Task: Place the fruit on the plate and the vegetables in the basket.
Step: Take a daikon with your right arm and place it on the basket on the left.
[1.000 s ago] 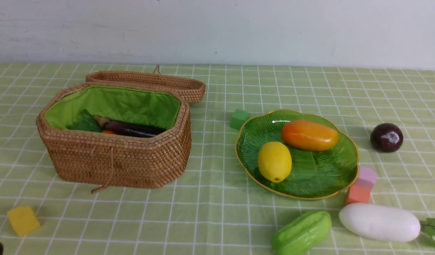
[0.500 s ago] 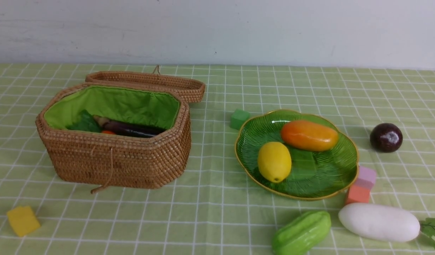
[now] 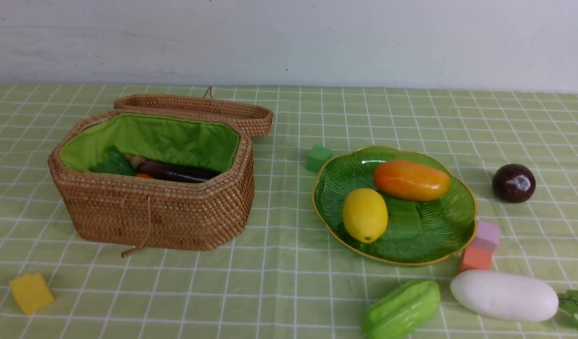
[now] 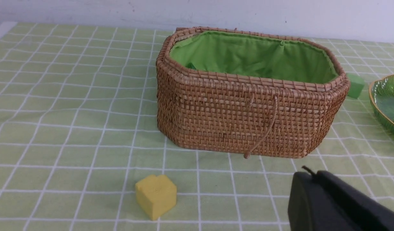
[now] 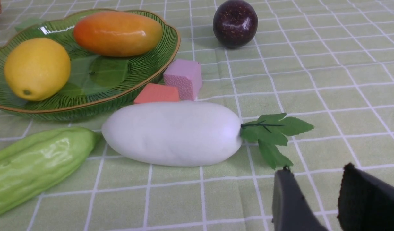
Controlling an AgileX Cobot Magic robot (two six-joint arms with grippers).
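Observation:
The wicker basket (image 3: 152, 207) stands on the left with its lid folded back; inside lie the purple eggplant (image 3: 176, 172) and a red-orange vegetable (image 3: 144, 175). On the green plate (image 3: 411, 230) rest the lemon (image 3: 364, 214) and the mango (image 3: 411, 180). The dark purple ball (image 3: 513, 182) sits on the cloth right of the plate. The green gourd (image 3: 401, 308) and white radish (image 3: 504, 295) lie near the front edge. My left gripper (image 4: 312, 175) is shut and empty, in front of the basket (image 4: 248, 122). My right gripper (image 5: 315, 170) is open and empty, close to the radish's leaves (image 5: 274, 134).
Foam cubes are scattered about: yellow (image 3: 31, 293) at front left, green (image 3: 318, 157) behind the plate, pink (image 3: 485, 236) and orange (image 3: 475, 259) between plate and radish. The basket lid (image 3: 199, 108) lies open behind the basket. A white wall closes the back.
A dark bit of the left arm at the front view's bottom left corner has gone out of view. Nothing on the table has moved.

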